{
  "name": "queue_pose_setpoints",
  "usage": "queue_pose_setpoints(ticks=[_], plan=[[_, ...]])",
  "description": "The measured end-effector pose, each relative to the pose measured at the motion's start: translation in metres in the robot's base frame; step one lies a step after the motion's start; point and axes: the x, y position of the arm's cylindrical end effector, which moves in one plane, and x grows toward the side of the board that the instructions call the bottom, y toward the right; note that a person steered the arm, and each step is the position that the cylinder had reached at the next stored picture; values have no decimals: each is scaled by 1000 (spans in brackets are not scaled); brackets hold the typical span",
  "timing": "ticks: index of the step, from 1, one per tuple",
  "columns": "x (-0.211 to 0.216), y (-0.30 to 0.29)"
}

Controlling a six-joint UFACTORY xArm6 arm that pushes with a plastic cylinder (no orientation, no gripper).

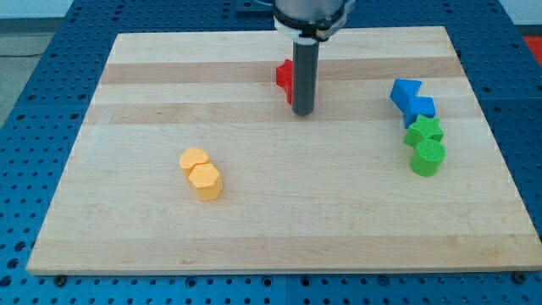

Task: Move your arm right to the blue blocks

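Observation:
Two blue blocks (412, 99) sit together near the view's right edge of the wooden board; their shapes are angular and hard to make out. My tip (303, 112) rests on the board in the upper middle, well to the left of the blue blocks. A red block (284, 78) stands just left of and behind the rod, partly hidden by it.
Two green blocks (426, 146), one star-like and one cylinder-like, lie directly below the blue blocks and touch them. Two yellow blocks, one hexagonal and one heart-like, sit together at the lower left middle. The wooden board (127, 229) lies on a blue perforated table.

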Motion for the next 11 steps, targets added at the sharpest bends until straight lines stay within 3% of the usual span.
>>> queue_pose_setpoints(ticks=[2,5,7,8,10,11], plan=[[-31,7],[-57,127],[-54,242],[-20,260],[60,223],[57,205]])
